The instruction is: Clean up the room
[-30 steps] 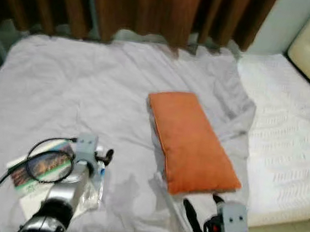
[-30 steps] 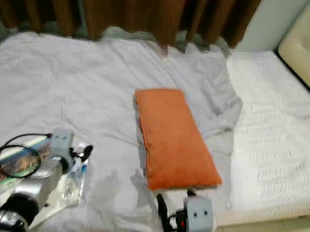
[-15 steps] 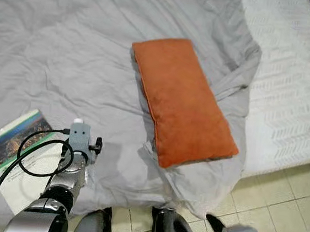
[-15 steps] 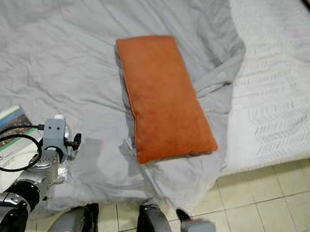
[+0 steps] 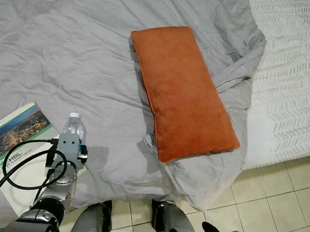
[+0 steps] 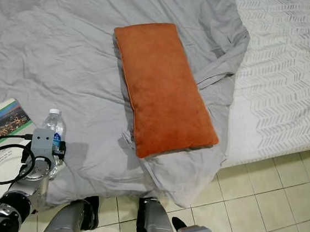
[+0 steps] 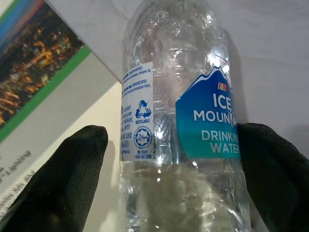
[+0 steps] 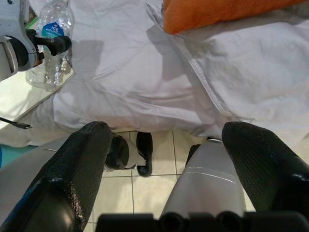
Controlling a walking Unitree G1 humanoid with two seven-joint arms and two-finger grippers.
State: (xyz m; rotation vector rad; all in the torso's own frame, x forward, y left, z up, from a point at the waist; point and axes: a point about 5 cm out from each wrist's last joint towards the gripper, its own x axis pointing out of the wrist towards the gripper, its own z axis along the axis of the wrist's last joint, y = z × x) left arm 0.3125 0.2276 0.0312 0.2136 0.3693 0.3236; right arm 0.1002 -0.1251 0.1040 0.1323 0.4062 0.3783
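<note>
Bed (image 5: 292,80): seen from above; a white patterned mattress is left bare on the robot's right side, next to a tiled floor (image 5: 278,206).
Sheet (image 5: 68,40): grey and creased, spread over most of the bed, with a bunched edge hanging over the near side toward the tiles.
Cushion (image 5: 182,91): orange and oblong, laid at a slant on the sheet near the middle of the bed, one end close to the near edge.
Magazine (image 5: 8,136): a city night photo with a green stripe is seen on its cover; it is laid flat on the sheet at the robot's left, near the bed edge, with the lower part of its cover white.
Left arm: silver, with a black cable (image 5: 20,160) looped at the wrist, reached out over the near left corner of the bed.
Water bottle (image 7: 181,121): clear plastic with a white cap and a blue label, laid on the bed partly over the magazine.
Left hand (image 7: 171,179): its two black fingers are set apart, one on either side of the bottle's body; whether the bottle is actually gripped cannot be told.
Right hand (image 8: 186,162): held high over the tiles in front of the bed, fingers spread wide, nothing held between them.
Legs (image 8: 207,174): the robot's own silver legs and dark feet are seen on the tiles below the hanging sheet.
</note>
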